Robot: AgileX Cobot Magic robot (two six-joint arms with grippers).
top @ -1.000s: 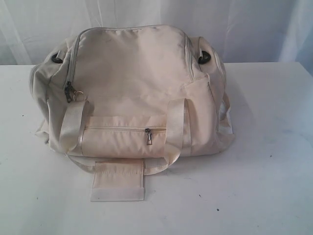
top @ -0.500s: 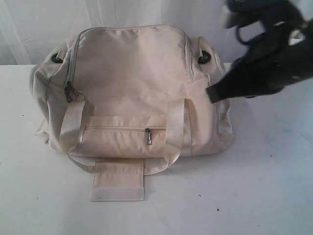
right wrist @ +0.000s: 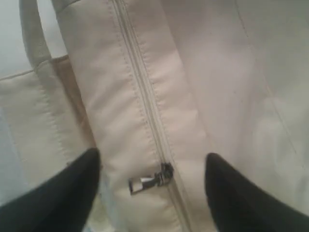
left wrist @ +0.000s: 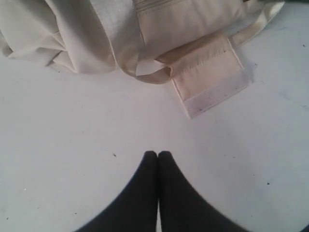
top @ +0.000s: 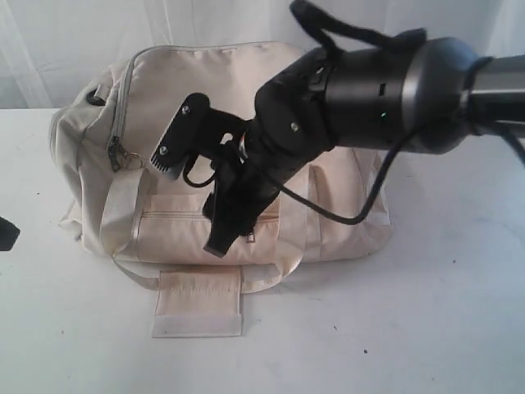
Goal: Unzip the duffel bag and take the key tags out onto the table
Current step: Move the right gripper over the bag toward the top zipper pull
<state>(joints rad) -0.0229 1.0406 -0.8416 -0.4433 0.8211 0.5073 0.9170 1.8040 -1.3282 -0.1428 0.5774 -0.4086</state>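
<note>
A second ago no arm was over the duffel bag (top: 205, 90). Now the right tool (top: 193, 205) has swung in above its front pocket with its fingers spread wide. In the right wrist view, the pocket's zip pull (right wrist: 147, 182) lies between the two fingertips, untouched and with the zip closed. Unzipping therefore seems about to begin, probably at this pocket.

The left tool (left wrist: 158, 157) has its fingers pressed together on nothing. It hovers over the bench (top: 410, 312) with the bag's handle wrap (left wrist: 207, 77) just ahead of it.

By count there is one bag, two zips (both shut), two webbing handles and one wrap. No key tags are in view, so they are presumably inside the bag.
</note>
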